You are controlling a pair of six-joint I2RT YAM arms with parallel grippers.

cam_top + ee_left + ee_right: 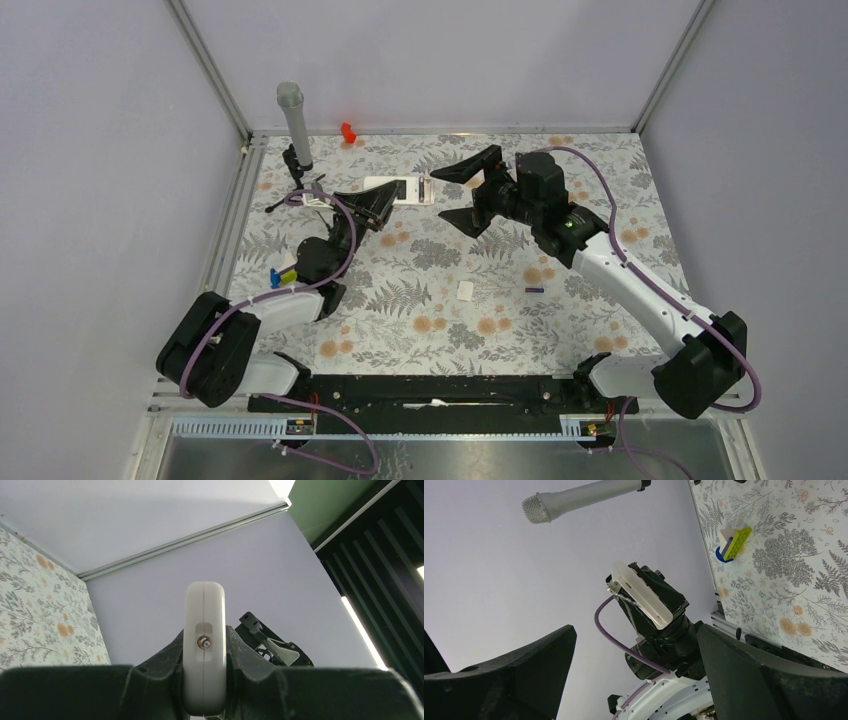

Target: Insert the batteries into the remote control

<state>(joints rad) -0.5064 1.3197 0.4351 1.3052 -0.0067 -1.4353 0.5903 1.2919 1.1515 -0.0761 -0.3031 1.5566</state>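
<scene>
My left gripper (pixel 385 203) is shut on the white remote control (pixel 398 189) and holds it above the far middle of the table. In the left wrist view the remote control (pixel 205 645) stands end-on between the jaws, with a small metal contact in a slot on its end. In the right wrist view the remote control (pixel 642 596) sticks out of the left gripper. My right gripper (pixel 462 195) faces the remote's free end from the right. It is wide open and holds nothing, and its fingers (pixel 744 675) frame that view. One slim purple battery (pixel 535 290) lies on the table.
A small flat white cover piece (pixel 465 290) lies mid-table, left of the battery. A yellow-green piece with a blue end (pixel 283 272) sits by the left arm. A grey microphone on a stand (pixel 293 125) rises at the back left, and a small red object (pixel 348 131) sits by the back wall.
</scene>
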